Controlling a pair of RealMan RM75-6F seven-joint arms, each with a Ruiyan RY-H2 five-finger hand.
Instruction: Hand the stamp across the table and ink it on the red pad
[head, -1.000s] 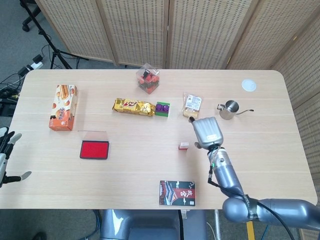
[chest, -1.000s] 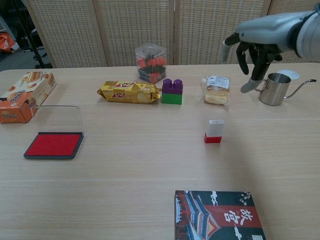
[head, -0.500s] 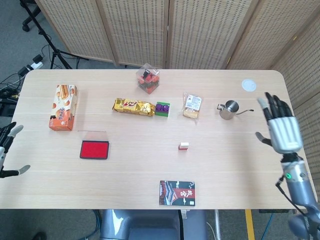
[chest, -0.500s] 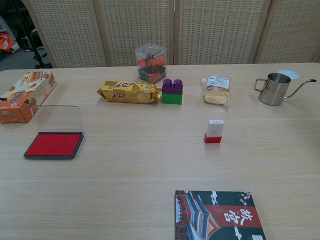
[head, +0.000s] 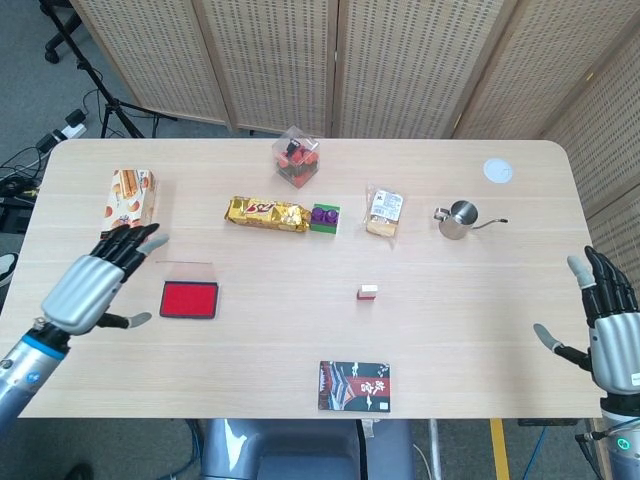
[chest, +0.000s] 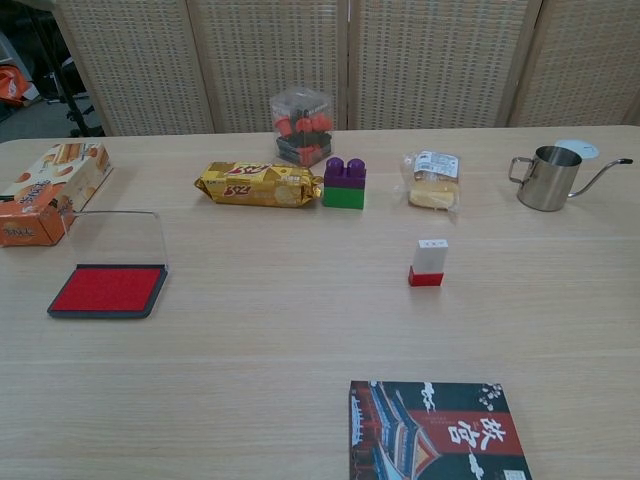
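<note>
Stamp (head: 367, 292) upright mid-worktop, untouched; red pad (head: 189, 299) far left, lid up; left hand (head: 92, 287) spread, empty, just beside pad; right hand (head: 610, 325) spread, empty, off right edge

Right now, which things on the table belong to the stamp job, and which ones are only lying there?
For the job: stamp, red ink pad, left hand, right hand.

Just lying about: biscuit box, gold snack bag, building block, clear box, wrapped cake, steel pitcher, booklet.
</note>
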